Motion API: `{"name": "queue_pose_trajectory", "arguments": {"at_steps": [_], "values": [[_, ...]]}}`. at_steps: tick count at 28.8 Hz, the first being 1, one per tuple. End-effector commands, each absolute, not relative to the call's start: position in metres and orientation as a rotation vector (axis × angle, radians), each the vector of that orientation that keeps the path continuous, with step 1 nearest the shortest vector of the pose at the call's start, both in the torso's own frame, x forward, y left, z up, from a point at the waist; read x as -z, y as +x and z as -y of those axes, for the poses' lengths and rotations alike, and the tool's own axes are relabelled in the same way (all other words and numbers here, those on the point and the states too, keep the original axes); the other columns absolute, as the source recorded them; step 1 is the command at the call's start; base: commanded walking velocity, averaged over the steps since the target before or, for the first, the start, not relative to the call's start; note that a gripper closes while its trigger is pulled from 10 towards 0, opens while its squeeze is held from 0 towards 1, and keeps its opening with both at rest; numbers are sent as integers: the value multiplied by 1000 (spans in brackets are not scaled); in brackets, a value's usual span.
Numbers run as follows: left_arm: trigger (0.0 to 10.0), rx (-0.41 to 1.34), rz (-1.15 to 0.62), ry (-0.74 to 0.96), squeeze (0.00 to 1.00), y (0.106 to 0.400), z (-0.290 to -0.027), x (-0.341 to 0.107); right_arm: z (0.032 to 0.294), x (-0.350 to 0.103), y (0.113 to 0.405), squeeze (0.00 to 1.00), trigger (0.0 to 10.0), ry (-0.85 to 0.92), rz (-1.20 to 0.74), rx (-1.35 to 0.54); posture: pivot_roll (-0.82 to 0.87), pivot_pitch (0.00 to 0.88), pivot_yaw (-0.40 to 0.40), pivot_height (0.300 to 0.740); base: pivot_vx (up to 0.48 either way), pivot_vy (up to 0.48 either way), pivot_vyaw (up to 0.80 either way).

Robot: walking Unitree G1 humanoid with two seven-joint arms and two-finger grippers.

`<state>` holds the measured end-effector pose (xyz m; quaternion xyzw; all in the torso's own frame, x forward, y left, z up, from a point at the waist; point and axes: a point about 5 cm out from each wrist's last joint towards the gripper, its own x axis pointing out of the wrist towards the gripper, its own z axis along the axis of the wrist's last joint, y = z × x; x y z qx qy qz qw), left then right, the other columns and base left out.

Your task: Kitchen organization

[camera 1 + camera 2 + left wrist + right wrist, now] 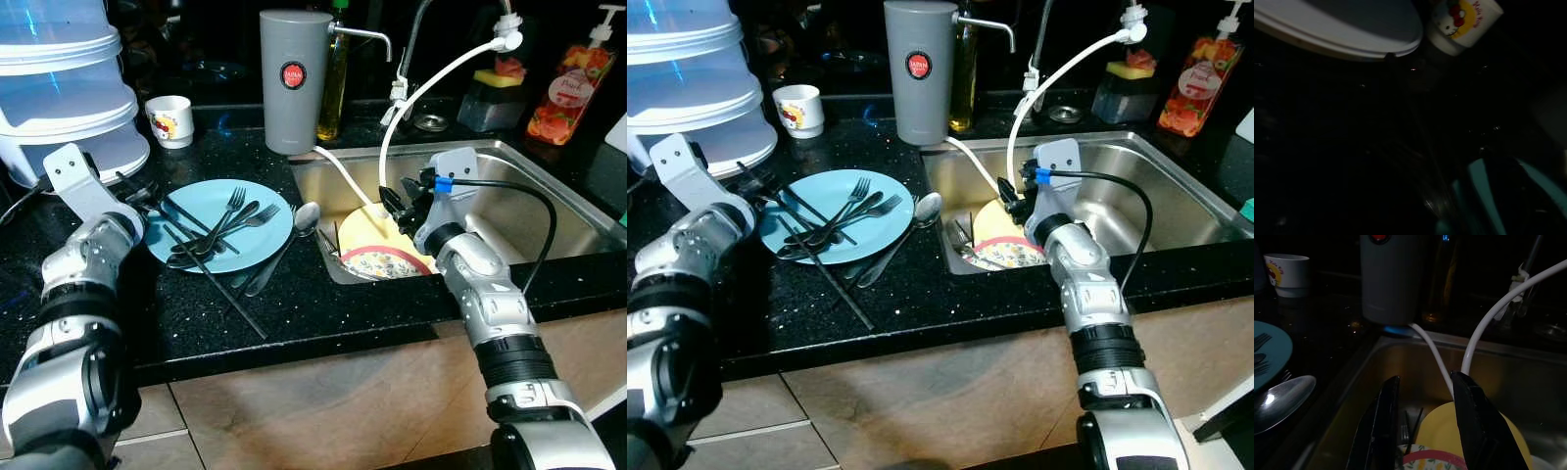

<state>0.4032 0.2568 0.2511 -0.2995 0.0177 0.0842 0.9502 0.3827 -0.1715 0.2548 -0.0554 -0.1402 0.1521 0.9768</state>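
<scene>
Black counter (323, 304): forks on blue plate (265, 245); sink (549, 186) w/ yellow plate (367, 235); right hand (1422, 396) open, empty.

- One blue plate (257, 227) left of centre on the counter (294, 313).
- Two forks (231, 208) on that plate, tines toward the upper right; other dark cutlery lies with them, too tangled to count.
- One large spoon (306, 217) just right of the plate.
- One white mug (172, 120) with a cartoon print, upper left.
- One tall grey canister (292, 78) with a red round label, top centre.
- One yellow plate (364, 231) and one plate with a red patterned rim (384, 262), both in the sink (549, 186).
- One white hose (431, 83) curving down into the sink.
- One pump bottle (572, 86) with a fruit label, upper right.
- One stack of translucent white containers (61, 78), upper left.
</scene>
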Motion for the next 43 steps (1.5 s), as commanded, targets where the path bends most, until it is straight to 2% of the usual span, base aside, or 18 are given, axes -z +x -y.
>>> {"name": "queue_pose_trajectory", "arguments": {"at_steps": [1, 6, 7, 9, 13, 14, 22, 24, 30, 31, 35, 39, 41, 43], "values": [[10000, -177, -63, -697, 0, 405, -257, -253, 173, -260, 385, 0, 10000, -130, 284, -306, 51, 131, 15, 740, 0, 0, 0], [10000, -163, -100, -834, 0, 408, -250, -255, 175, -262, 385, 0, 10000, -139, 285, -305, 50, 139, 9, 740, 0, 0, 0], [10000, -173, -95, -927, 0, 409, -250, -258, 175, -264, 386, 0, 10000, -144, 286, -309, 50, 139, 9, 740, 0, 0, 0], [10000, -183, -90, -982, 0, 410, -250, -259, 175, -264, 387, 0, 10000, -146, 286, -312, 50, 139, 9, 740, 0, 0, 0], [10000, -237, -70, -1096, 0, 411, -254, -262, 174, -267, 388, 0, 10000, -151, 289, -318, 48, 143, 8, 740, 0, 0, 0], [10000, -314, -29, -1150, 0, 409, -263, -265, 173, -269, 389, 0, 10000, -154, 293, -325, 48, 143, 8, 740, 0, 0, 0], [10000, -468, -24, -1219, 0, 403, -281, -259, 171, -272, 391, 0, 10000, -149, 294, -339, 45, 146, 6, 740, 0, 0, 0], [10000, -498, -52, -1305, 0, 401, -284, -252, 170, -272, 392, 0, 10000, -145, 291, -345, 45, 147, 2, 740, 0, 0, 0], [10000, -444, -106, -1459, 0, 403, -275, -246, 168, -274, 393, 0, 10000, -147, 287, -356, 41, 150, -5, 740, 0, 0, 0], [10000, -444, -106, -1459, 0, 403, -275, -246, 168, -274, 393, 0, 10000, -147, 287, -356, 41, 150, -5, 740, 0, 0, 0], [10000, -343, -152, -1229, 0, 408, -260, -248, 167, -276, 395, 0, 10000, -148, 289, -361, 40, 149, -3, 740, 0, 0, 0], [10000, -305, -139, -877, 0, 411, -256, -253, 168, -276, 395, 0, 10000, -125, 288, -357, 41, 149, 0, 740, 0, 0, 0], [10000, -308, -142, -790, 0, 411, -257, -254, 168, -276, 396, 0, 10000, -113, 287, -357, 41, 149, 0, 740, 0, 0, 0], [10000, -309, -146, -787, 0, 411, -257, -253, 169, -276, 396, 0, 10000, -107, 286, -357, 41, 149, 1, 740, 0, 0, 0]]}}
